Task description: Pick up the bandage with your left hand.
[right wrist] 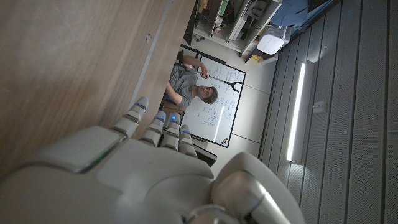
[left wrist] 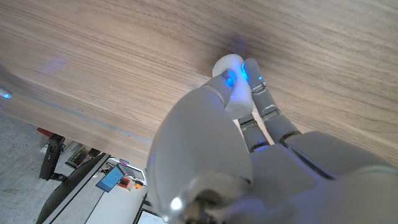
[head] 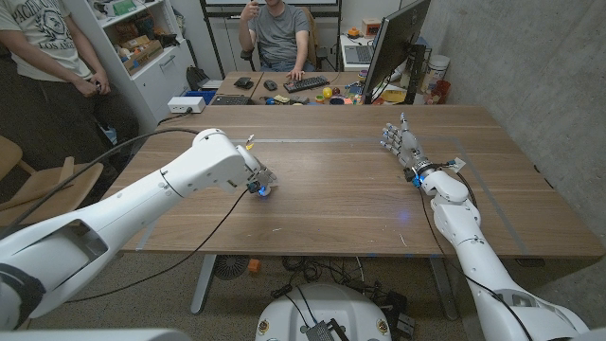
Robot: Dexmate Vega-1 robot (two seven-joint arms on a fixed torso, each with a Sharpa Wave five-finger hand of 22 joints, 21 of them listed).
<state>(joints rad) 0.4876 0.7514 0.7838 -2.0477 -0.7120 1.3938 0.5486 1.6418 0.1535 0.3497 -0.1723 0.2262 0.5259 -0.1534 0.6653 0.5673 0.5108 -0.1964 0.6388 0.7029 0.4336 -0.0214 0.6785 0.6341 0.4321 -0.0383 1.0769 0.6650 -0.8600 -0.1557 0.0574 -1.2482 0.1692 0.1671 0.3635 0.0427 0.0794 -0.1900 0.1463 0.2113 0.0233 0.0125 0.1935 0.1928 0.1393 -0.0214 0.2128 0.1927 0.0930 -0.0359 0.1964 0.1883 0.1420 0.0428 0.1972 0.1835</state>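
Nearest, the left hand reaches down onto the wooden table with its fingers curled around the white bandage, a small roll pressed against the tabletop near its middle. Farther along on the other side, the right hand stands on its edge, fingers straight and holding nothing. Beyond the table, a person sits at a desk.

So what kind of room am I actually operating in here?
Most likely an office or lab workspace. Behind the wooden table stands a desk with a monitor and keyboard, a person sits there, and white shelves hold assorted items. A whiteboard hangs beyond.
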